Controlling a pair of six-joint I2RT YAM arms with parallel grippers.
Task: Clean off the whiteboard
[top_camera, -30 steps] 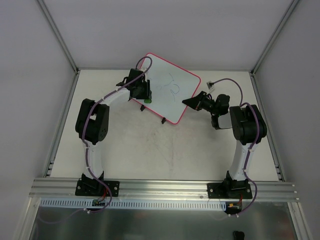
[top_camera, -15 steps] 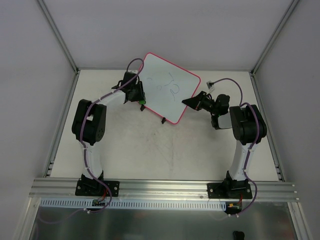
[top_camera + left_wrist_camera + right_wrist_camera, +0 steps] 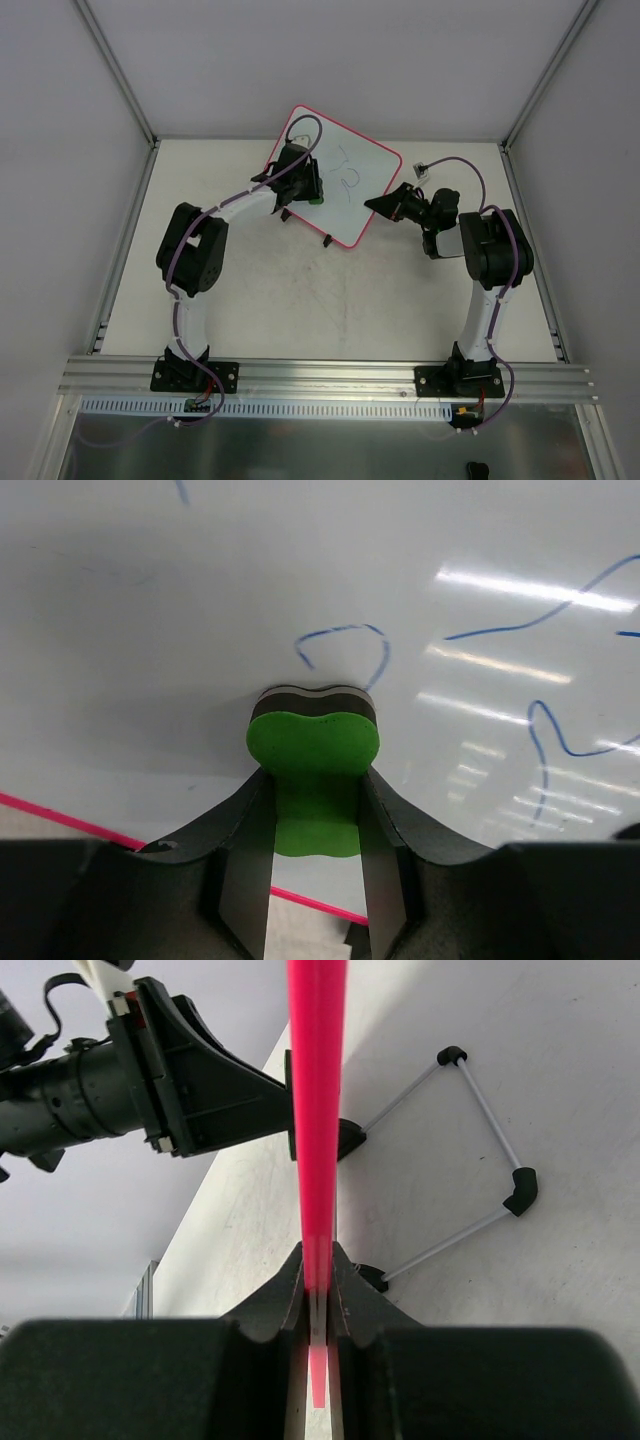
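Two grippers share this job, and mine on the left does the wiping. My left gripper [image 3: 315, 776] is closed narrow on the stem of a green eraser [image 3: 313, 742]. The eraser's long axis runs straight out along my fingers, and its dark felt head seems to touch the whiteboard [image 3: 150, 590].

Just past that head, nearly touching it, sits a small blue loop [image 3: 345, 632]. More blue strokes [image 3: 560, 735] lie off to the right of the eraser in my wrist view, and a small one to the upper left. From above, the left gripper [image 3: 305, 188] is over the left part of the whiteboard [image 3: 365, 205], and the writing lies toward the middle of the board, on the side of my other arm.

My right gripper [image 3: 318, 1260] is pinched tight on the pink frame [image 3: 317, 1100] at the middle of the board's right edge and seems to brace it. The left arm is the one placed to reach the ink.

Behind the board a wire stand [image 3: 480, 1150] rests on the desk [image 3: 300, 290], so the board leans rather than lies flat. I judge that the coming stroke must go forward and to the right across the face, pressing into the board while the right side holds against that push.
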